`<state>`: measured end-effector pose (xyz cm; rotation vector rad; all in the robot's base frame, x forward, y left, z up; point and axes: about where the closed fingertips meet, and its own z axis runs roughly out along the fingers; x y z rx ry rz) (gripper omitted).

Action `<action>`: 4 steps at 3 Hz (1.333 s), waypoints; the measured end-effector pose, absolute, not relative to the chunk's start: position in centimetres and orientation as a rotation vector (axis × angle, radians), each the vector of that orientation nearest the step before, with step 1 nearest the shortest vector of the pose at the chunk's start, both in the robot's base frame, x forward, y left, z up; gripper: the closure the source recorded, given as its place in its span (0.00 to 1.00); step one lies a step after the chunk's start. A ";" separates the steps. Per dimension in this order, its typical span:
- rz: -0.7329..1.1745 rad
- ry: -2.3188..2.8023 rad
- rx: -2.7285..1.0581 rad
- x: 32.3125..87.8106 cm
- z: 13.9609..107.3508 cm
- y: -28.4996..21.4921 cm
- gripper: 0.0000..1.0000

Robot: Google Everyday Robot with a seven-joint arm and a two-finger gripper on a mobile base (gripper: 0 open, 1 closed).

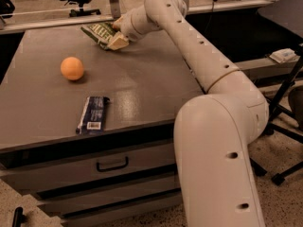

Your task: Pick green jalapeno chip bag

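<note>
The green jalapeno chip bag lies crumpled near the far edge of the grey table, its white lettering facing up. My gripper is at the end of the long cream arm. It is down at the bag's right end and overlaps it. The bag's right end is hidden behind the gripper.
An orange ball sits on the left of the table. A flat dark blue bar wrapper lies near the front edge. The table has drawers below. Office chairs stand at the back and a chair base stands at the right.
</note>
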<state>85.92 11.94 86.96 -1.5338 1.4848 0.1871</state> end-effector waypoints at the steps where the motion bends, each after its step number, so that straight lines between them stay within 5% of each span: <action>1: 0.245 1.460 -1.523 84.8 88.0 10.9 0.88; 2: 0.288 1.432 -1.497 84.0 89.6 9.6 1.00; 4: 0.353 1.348 -1.410 83.3 94.2 6.1 1.00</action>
